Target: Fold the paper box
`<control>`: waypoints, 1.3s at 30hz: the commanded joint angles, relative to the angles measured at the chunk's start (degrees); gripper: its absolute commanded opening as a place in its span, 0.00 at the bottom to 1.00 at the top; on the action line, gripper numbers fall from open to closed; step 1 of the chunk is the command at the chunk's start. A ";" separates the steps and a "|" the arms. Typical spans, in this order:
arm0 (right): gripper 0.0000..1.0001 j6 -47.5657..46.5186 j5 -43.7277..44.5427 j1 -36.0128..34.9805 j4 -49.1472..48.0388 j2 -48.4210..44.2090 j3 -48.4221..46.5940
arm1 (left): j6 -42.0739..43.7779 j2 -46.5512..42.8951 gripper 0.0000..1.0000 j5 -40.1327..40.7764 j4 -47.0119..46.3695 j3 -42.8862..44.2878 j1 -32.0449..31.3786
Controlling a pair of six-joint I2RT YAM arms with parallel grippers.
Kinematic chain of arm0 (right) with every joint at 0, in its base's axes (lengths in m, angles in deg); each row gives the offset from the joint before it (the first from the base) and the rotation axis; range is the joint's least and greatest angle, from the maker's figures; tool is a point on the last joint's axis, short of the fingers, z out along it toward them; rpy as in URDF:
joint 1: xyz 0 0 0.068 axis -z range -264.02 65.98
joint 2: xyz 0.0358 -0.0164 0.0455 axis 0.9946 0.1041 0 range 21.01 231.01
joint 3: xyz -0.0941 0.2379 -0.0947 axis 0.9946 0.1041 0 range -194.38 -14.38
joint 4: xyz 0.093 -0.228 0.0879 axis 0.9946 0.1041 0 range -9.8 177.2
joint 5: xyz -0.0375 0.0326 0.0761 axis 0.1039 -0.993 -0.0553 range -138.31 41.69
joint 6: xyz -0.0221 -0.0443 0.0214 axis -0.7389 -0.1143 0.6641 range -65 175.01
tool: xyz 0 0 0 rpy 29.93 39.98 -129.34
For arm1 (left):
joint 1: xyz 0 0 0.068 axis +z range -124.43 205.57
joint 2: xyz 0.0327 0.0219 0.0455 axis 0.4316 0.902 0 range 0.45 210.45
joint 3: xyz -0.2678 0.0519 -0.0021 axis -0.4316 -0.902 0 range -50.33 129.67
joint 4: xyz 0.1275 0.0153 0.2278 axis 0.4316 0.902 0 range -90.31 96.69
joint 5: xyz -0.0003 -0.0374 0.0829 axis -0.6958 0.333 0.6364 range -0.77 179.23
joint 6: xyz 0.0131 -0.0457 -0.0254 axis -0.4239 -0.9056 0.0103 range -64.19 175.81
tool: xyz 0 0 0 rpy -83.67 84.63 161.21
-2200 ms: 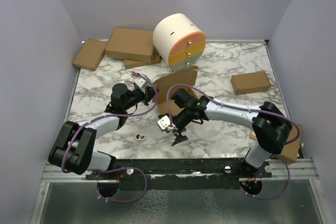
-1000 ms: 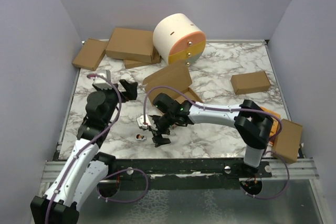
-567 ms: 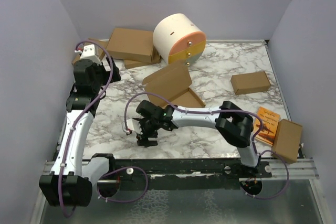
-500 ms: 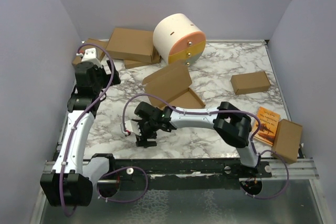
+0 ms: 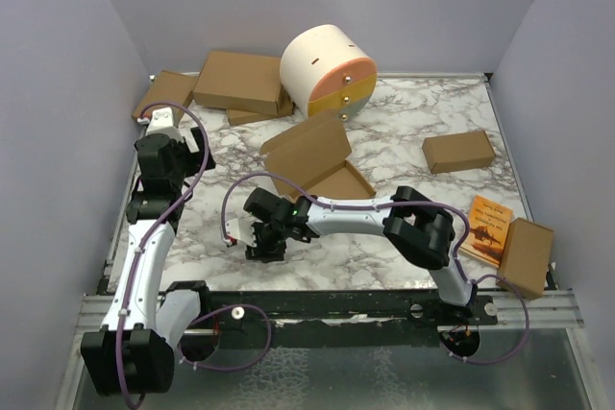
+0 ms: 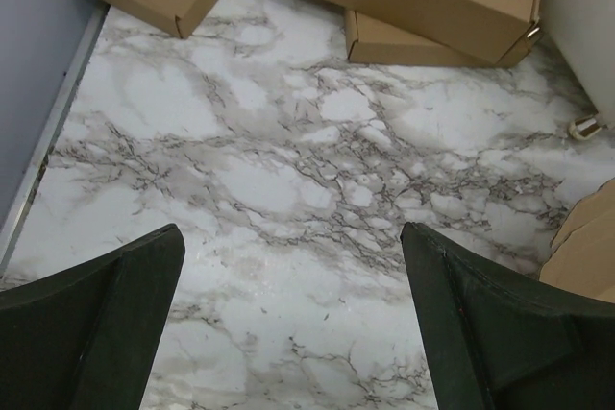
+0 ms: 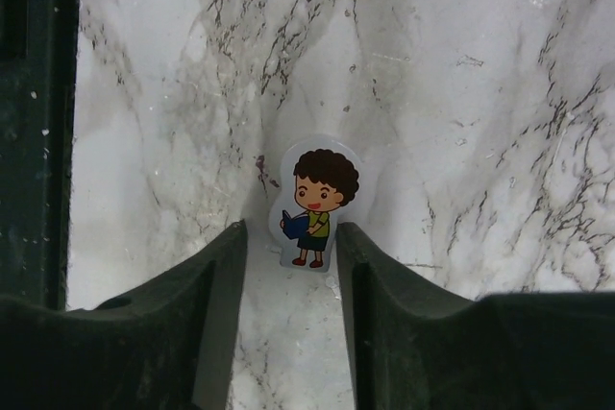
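Note:
The paper box (image 5: 312, 149) is a brown cardboard mailer lying mid-table, its lid flap raised and its shallow tray (image 5: 338, 182) open toward the front. One of its edges shows at the right of the left wrist view (image 6: 588, 242). Neither gripper touches it. My left gripper (image 6: 290, 237) hangs wide open over bare marble at the back left (image 5: 173, 141). My right gripper (image 7: 288, 237) points down at the front (image 5: 264, 245). Its jaws stand a narrow gap apart, either side of a flat sticker of a boy reading (image 7: 317, 201) on the table.
A white cylinder with an orange and yellow face (image 5: 329, 69) stands at the back. Brown cartons lie at the back left (image 5: 240, 81) (image 5: 165, 95), one mid-right (image 5: 458, 151), one at the right edge (image 5: 526, 256) beside an orange booklet (image 5: 485, 228).
The left arm has swung away from the paper box to the back left and opened. The right gripper has slid left along the front to the sticker, and its jaws have narrowed.

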 commanded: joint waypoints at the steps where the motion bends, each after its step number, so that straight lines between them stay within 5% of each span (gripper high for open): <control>1: 0.38 1.50 1.89 -0.28 -0.17 1.82 -1.25 | 0.57 -2.15 0.99 1.54 -2.81 -1.30 0.52; 10: 0.36 1.69 1.91 -0.29 -0.40 2.00 -1.25 | 0.40 -2.02 0.99 0.55 -2.94 -1.70 0.52; 22: 0.15 1.61 1.48 -0.28 -0.94 1.69 -0.71 | 0.86 -2.96 0.99 0.91 -2.94 -2.12 0.52; 39: 0.06 -5.93 -8.13 1.38 4.30 -8.14 -1.01 | 1.98 -5.76 0.98 3.92 -3.40 -2.77 0.53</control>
